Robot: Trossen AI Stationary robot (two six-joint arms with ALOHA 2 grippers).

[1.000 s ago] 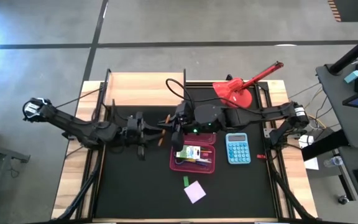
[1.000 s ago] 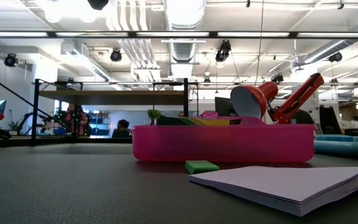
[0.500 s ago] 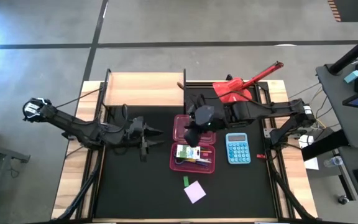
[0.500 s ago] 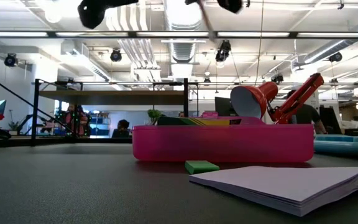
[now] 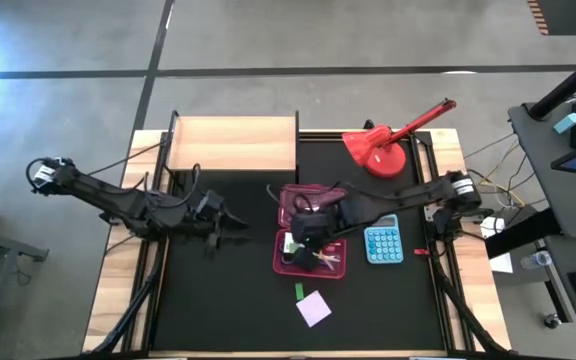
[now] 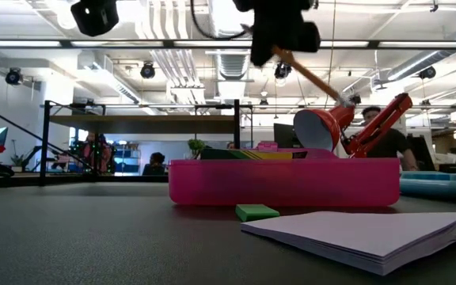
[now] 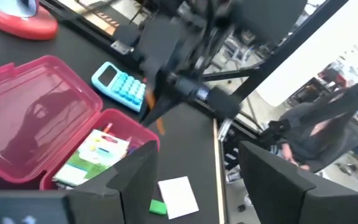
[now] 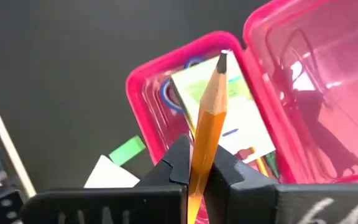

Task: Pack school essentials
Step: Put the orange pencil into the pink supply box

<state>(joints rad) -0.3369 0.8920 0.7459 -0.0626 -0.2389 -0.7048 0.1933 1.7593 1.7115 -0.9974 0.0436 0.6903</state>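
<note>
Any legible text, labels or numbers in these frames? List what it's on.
None readable.
Calculator keys: too small to read.
Green-and-white box in the pink case: print blurred.
Right end effector body, white marks at frame edge: cut off, unreadable.

In the high view, bare black mat [image 5: 218, 290] fills the lower left and the centre-left strip, open for passage. The open pink plastic case [image 5: 310, 255], light-blue calculator [image 5: 381, 243] and red desk lamp [image 5: 380, 148] crowd the centre and upper right.

Orange pencil [image 8: 205, 124] tilts above open pink case [image 5: 290, 262]; eraser [image 5: 298, 291], lilac pad [image 5: 314, 308] outside.
</note>
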